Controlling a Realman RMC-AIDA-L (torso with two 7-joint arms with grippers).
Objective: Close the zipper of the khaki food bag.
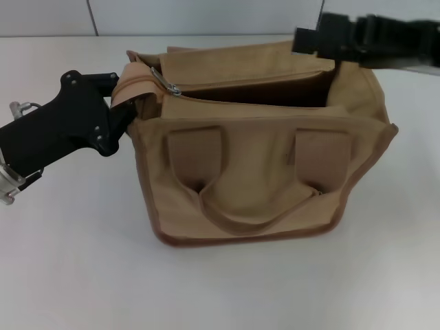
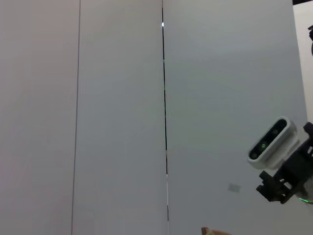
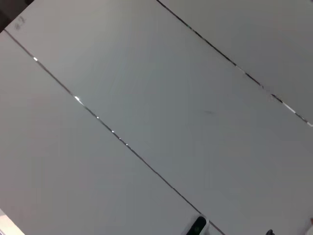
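The khaki food bag (image 1: 261, 172) stands on the white table in the head view, with its two handle straps facing me. Its top is open and the dark inside shows. The zipper (image 1: 141, 77) has its silver slider (image 1: 169, 85) near the bag's left end. My left gripper (image 1: 122, 102) is at the bag's top left corner, shut on the tan end of the bag by the zipper. My right gripper (image 1: 302, 40) hovers over the bag's back right top edge, apart from the slider. The wrist views show no zipper.
The white table (image 1: 69, 275) spreads around the bag, with a grey panelled wall (image 1: 206, 14) behind. The left wrist view shows wall panels and the right arm's wrist camera (image 2: 271, 142). The right wrist view shows wall panels (image 3: 146, 122) and a bit of the left arm's wrist camera.
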